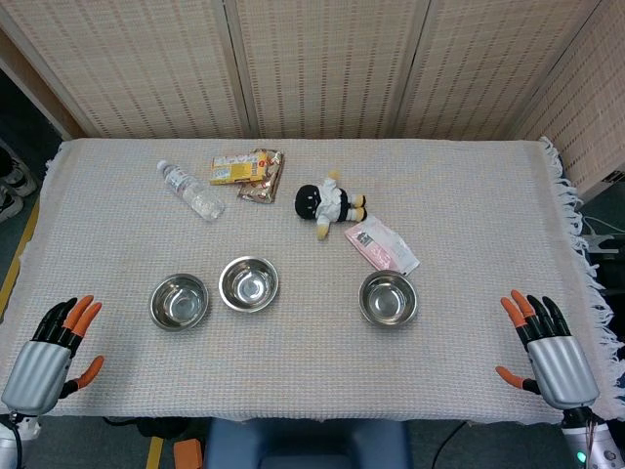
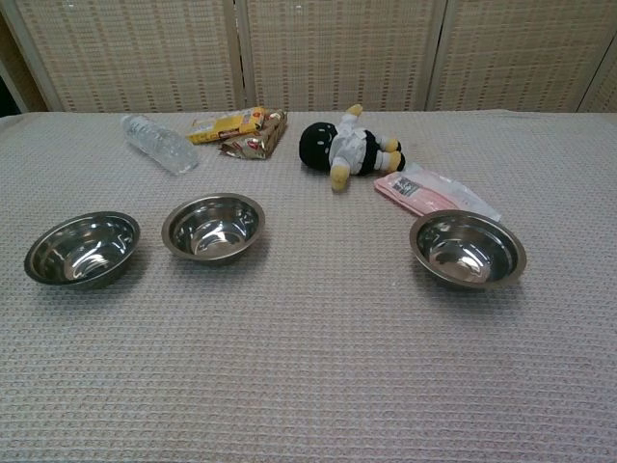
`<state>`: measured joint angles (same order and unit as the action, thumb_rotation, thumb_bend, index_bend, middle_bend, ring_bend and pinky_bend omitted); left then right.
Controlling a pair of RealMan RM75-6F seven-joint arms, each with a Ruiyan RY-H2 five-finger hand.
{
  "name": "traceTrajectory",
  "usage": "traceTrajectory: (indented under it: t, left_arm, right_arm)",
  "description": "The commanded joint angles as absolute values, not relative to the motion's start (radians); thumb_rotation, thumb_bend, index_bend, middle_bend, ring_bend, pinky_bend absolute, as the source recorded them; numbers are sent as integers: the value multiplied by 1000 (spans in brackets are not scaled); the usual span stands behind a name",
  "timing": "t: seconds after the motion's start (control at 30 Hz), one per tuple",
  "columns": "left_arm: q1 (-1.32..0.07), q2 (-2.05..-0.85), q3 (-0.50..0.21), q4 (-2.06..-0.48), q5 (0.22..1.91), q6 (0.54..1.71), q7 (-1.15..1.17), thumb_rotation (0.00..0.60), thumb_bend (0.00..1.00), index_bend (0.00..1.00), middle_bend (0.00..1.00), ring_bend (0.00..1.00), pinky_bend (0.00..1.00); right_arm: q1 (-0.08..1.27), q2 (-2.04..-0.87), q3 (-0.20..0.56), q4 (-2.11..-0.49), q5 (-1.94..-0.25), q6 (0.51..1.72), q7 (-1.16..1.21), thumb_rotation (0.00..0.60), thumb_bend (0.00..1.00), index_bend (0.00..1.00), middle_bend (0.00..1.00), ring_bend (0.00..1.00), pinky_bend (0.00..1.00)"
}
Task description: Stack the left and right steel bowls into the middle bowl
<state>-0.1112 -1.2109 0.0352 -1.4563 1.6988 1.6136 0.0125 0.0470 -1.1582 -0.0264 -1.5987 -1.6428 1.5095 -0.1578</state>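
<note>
Sitting unstacked, steel bowls (image 1: 249,284) (three) between open hands (image 1: 49,357).

Three shiny silver steel bowls (image 1: 179,301) (image 1: 248,283) (image 1: 388,297) on a table with a beige woven cloth (image 1: 469,195); black-and-white plush doll with yellow limbs (image 1: 328,203); pink flat packet (image 1: 379,244); yellow snack pack (image 1: 232,171); each silver robot hand (image 1: 47,354) (image 1: 547,344) has black fingers tipped orange.

In front of you three bowls stand on the surface (image 1: 469,371): the left bowl (image 1: 179,301) just beside the middle bowl (image 1: 248,283), the right bowl (image 1: 388,297) well apart. Behind them lie a bottle (image 1: 189,190), snack packets (image 1: 249,172), a doll (image 1: 328,203) and a pouch (image 1: 381,245), the pouch just behind the right bowl.
</note>
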Motion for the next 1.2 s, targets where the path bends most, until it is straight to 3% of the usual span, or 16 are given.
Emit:
traceTrajectory:
  t: [0.03, 0.27, 0.37, 0.6, 1.0, 1.2]
  left_arm:
    - [-111, -1218, 36, -1454, 1703, 1611, 27, 600, 335, 0, 0, 0, 84]
    - [-150, -1327, 48, -1356, 1781, 1576, 105, 600, 357, 0, 0, 0, 83]
    - [-176, -1397, 49, -1284, 1804, 1543, 148, 600, 360, 58, 0, 0, 81]
    - [-239, -1545, 8, -1119, 1764, 1451, 199, 600, 360, 158, 0, 0, 80]
    - [-303, -1709, -13, -914, 1723, 1391, 233, 600, 359, 184, 0, 0, 81]
    - [-323, -1758, -22, -829, 1711, 1410, 195, 600, 361, 395, 0, 0, 87]
  right_arm:
    - [48, -1158, -26, -1599, -1643, 1507, -156, 521, 46, 0, 0, 0, 0]
    - [53, -1161, -21, -1596, -1625, 1489, -160, 521, 45, 0, 0, 0, 0]
    - [56, -1162, -16, -1594, -1612, 1480, -162, 520, 45, 0, 0, 0, 0]
    - [63, -1167, -9, -1591, -1591, 1461, -169, 520, 45, 0, 0, 0, 0]
    - [72, -1172, 2, -1588, -1558, 1436, -179, 521, 45, 0, 0, 0, 0]
    - [73, -1173, 4, -1587, -1551, 1434, -181, 521, 46, 0, 0, 0, 0]
